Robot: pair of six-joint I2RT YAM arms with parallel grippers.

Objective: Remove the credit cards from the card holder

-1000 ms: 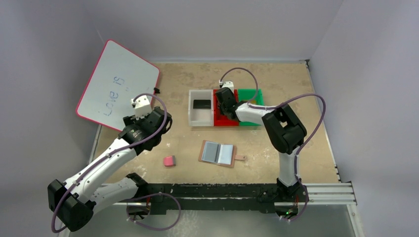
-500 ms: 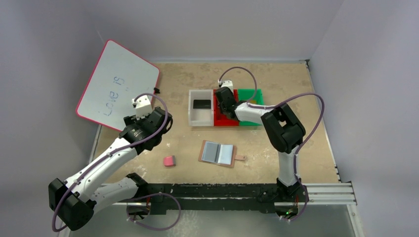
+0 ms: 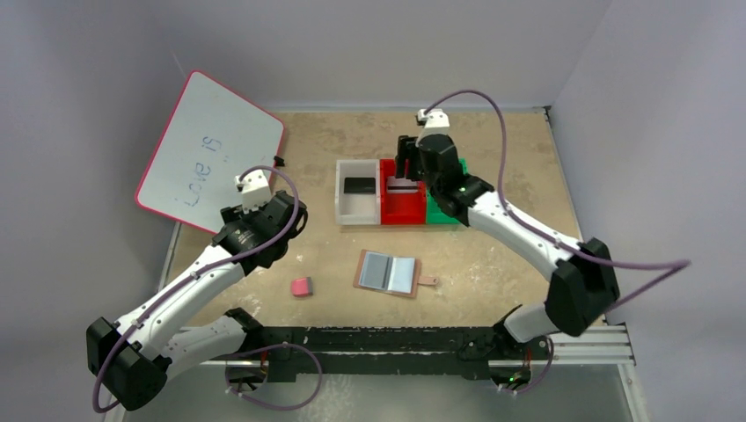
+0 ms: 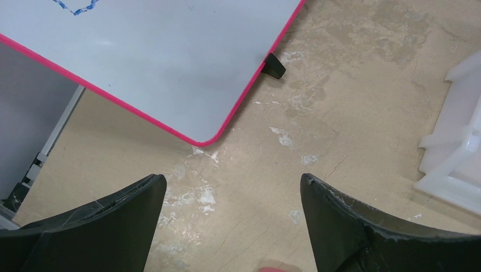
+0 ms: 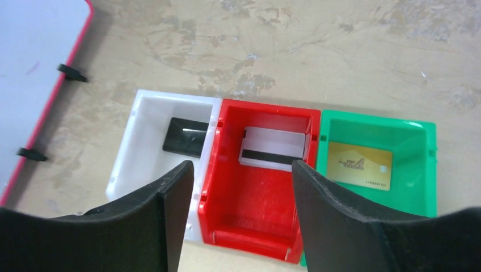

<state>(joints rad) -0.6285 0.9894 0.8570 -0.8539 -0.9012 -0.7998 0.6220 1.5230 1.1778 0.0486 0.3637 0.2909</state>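
Note:
The card holder lies open on the table, tan leather with blue-grey sleeves; no card shows in them. A black credit card rests in the white bin. A silver one with a dark stripe leans at the far end of the red bin, and a gold one lies in the green bin. My right gripper hangs open and empty above the red bin. My left gripper is wide open over bare table near the whiteboard corner, holding nothing.
A pink-edged whiteboard leans at the back left, its corner just ahead of my left fingers. A pink eraser lies left of the holder. The three bins stand side by side behind the holder.
My right gripper has opened and risen out of the red bin, where the silver card now shows. That arm's elbow swung out to the right. The left arm has not moved.

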